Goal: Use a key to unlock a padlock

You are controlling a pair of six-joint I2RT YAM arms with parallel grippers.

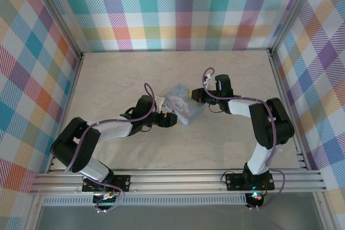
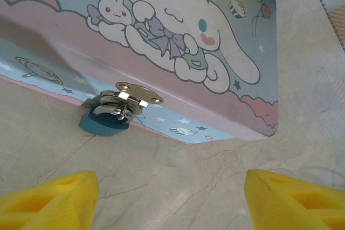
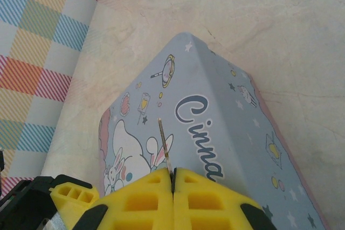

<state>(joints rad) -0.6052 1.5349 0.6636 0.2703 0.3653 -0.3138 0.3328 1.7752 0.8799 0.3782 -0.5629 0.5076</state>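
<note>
**Top view, near edge at 6 o'clock.** Both arms rise from the rail and reach inward over the pale, marble-patterned table (image 1: 135, 74). The pale blue rectangular cartoon-printed tin (image 1: 180, 106) lies near the centre. The left gripper (image 1: 167, 118) is at the tin's 8 o'clock and the right gripper (image 1: 198, 96) at its 2 o'clock.

**Left wrist view.** Nearest the lens, the left gripper (image 2: 170, 189) has its yellow moulded fingertips (image 2: 51, 200) spread wide apart, with nothing between them and bare table below. Beyond the gap, toward 11 o'clock, the tiny dark blue, silver-shackled padlock (image 2: 105, 121) hangs from a small silvery metal hasp (image 2: 139, 95) on the tin's side wall (image 2: 215, 52). The padlock body sits at the foot of that wall. Whether it touches the table cannot be told, and no keyhole is visible.

**Right wrist view.** The right gripper (image 3: 172, 179) is pressed closed on a thin silvery key (image 3: 163, 146). The key's blade points to 12 o'clock above the tin's printed face.

**Handling, as judged.**
- The padlock is probably light, rigid and smooth, and loose on its shackle, so it would swing away from a pushing key.
- It is best pinched across the flat sides of the blue body, leaving the keyway end free.
- The tin looks light enough to slide on the smooth table if it is pushed.
- The slim key may twist between the pads under side load
</note>
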